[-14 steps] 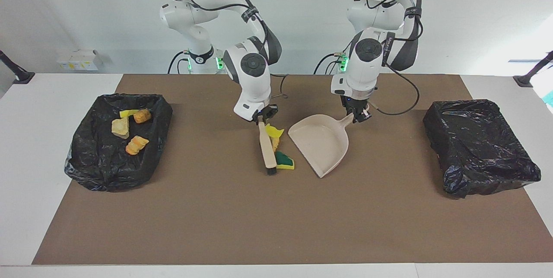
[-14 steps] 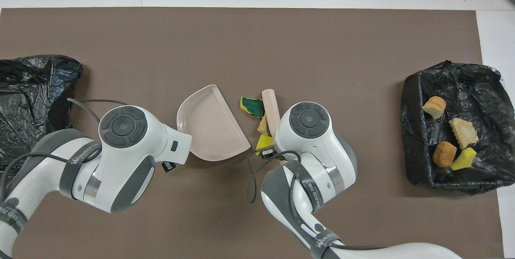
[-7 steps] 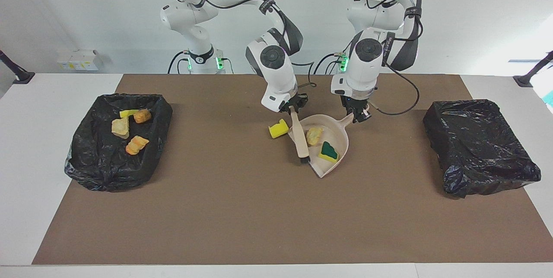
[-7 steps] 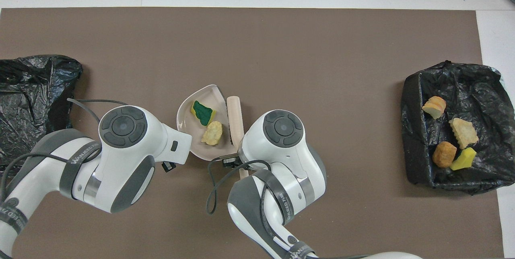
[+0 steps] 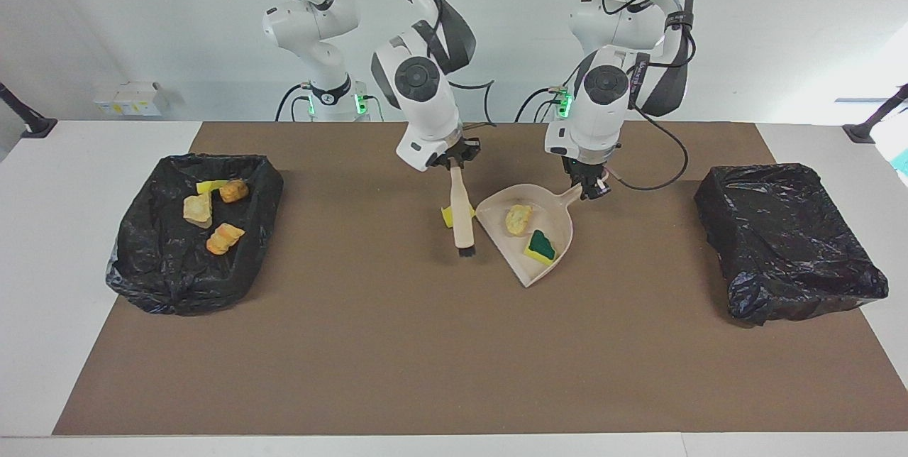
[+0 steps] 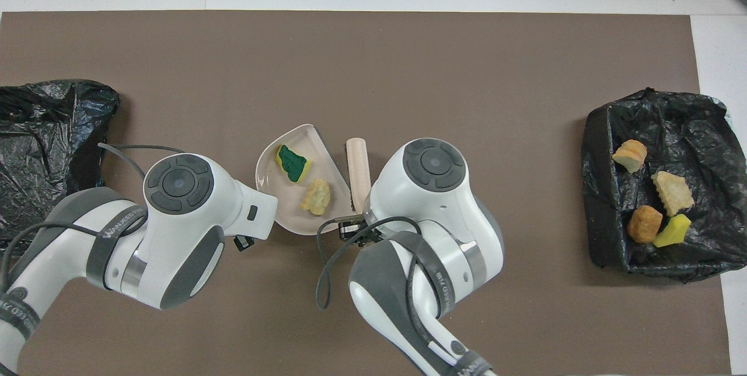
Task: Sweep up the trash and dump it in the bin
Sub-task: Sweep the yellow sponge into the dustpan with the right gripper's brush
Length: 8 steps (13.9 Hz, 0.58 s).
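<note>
My left gripper is shut on the handle of the beige dustpan, which rests on the mat. In the pan lie a tan foam lump and a green-faced yellow sponge bit. My right gripper is shut on the beige brush, which hangs beside the pan's open edge with its black bristles low. One yellow sponge bit lies on the mat, partly hidden by the brush. The overhead view shows the pan, both scraps in it and the brush; the arms hide both grippers there.
A black-lined bin at the right arm's end of the table holds several scraps; it also shows in the overhead view. Another black-bagged bin sits at the left arm's end. A brown mat covers the table.
The brush swept the tan lump and the green-faced sponge into the dustpan, then lifted and drew back toward the right arm's end. One yellow bit stayed on the mat. The left gripper kept still.
</note>
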Each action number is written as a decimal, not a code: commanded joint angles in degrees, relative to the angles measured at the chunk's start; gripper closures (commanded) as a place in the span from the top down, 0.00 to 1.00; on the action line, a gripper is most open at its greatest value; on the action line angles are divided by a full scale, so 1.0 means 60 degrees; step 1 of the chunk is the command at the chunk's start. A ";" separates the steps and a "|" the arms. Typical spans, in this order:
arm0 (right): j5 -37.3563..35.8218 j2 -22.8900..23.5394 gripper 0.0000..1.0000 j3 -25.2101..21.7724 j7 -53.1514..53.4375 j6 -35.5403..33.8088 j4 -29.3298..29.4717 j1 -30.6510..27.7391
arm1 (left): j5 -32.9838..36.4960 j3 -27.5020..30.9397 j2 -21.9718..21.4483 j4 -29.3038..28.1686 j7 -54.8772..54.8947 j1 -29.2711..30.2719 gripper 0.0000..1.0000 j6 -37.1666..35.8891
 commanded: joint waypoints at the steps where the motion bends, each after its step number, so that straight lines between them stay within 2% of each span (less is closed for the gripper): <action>1: -0.0605 -0.1011 0.00 0.0104 0.1029 0.0057 -0.1364 -0.0109 | 0.0216 0.0064 -0.0301 -0.0209 0.0334 -0.0047 0.00 -0.0271; 4: -0.0784 -0.2095 0.00 0.0133 0.0901 0.0917 -0.3340 -0.0139 | 0.0231 0.0064 -0.0301 -0.0238 0.0668 -0.0048 0.00 -0.0140; 5: -0.0783 -0.2185 0.00 0.0148 0.0900 0.1139 -0.3665 -0.0124 | 0.0347 0.0064 -0.0287 -0.0253 0.1236 -0.0018 0.00 0.0137; 8: -0.0783 -0.1529 0.00 0.0192 0.0842 0.2367 -0.3669 0.0225 | 0.0407 0.0078 -0.0257 -0.0282 0.1945 0.0011 0.00 0.0491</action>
